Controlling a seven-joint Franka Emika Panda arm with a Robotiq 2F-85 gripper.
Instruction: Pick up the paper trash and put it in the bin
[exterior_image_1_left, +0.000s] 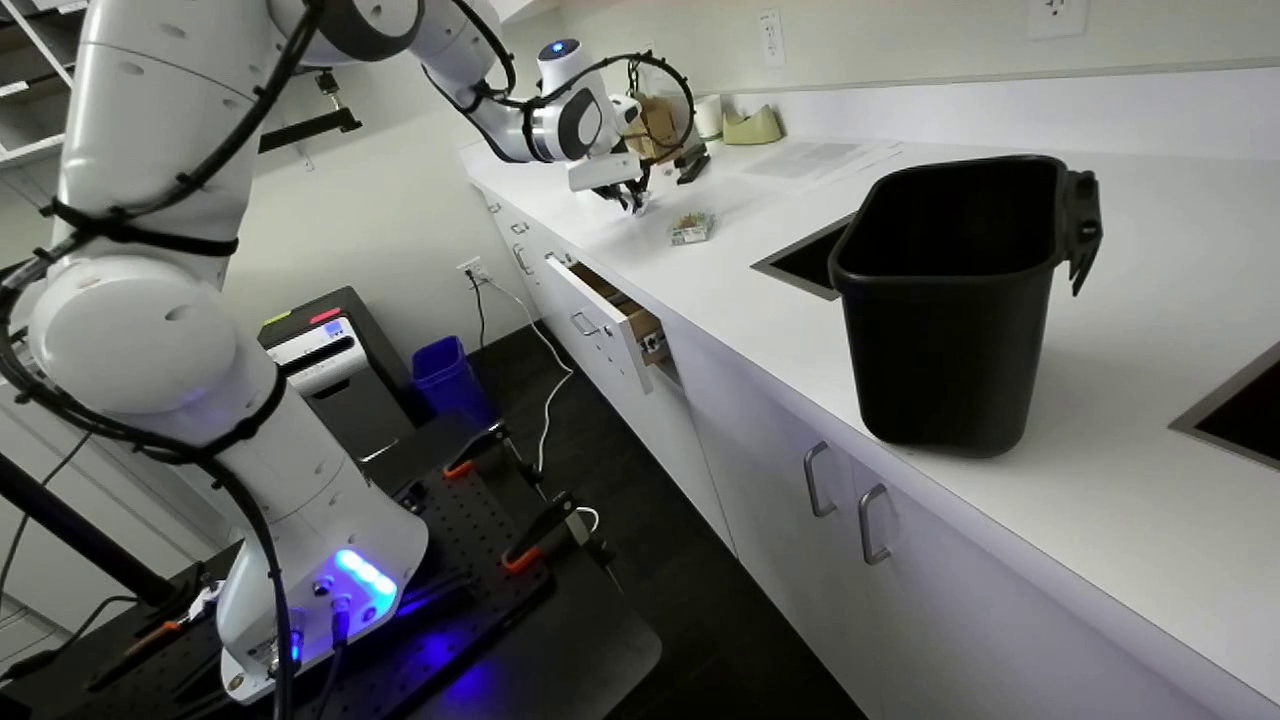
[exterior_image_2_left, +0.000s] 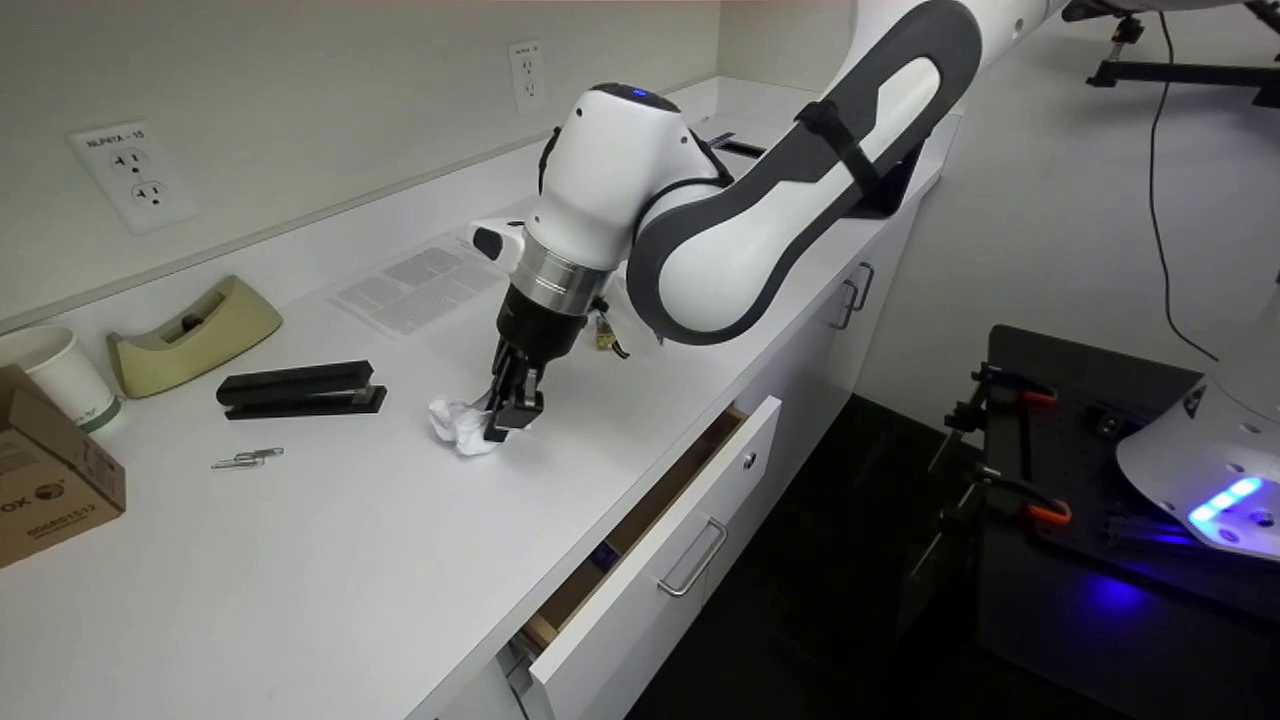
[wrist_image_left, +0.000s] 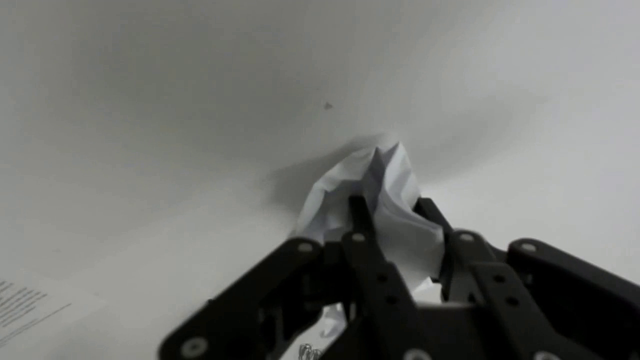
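The paper trash is a crumpled white paper at the counter top, also in the wrist view. My gripper points down at it, and its two black fingers close around the paper from both sides. The paper fills the gap and bulges past the fingertips. It still touches the counter. The bin is a tall black tapered bucket with a side handle, upright at the counter's front edge, well away from the gripper. Its lower part shows behind the arm in an exterior view.
A drawer stands open below the counter edge. A black stapler, paper clips, tape dispenser, cup and cardboard box lie nearby. A small box and a dark counter cutout lie toward the bin.
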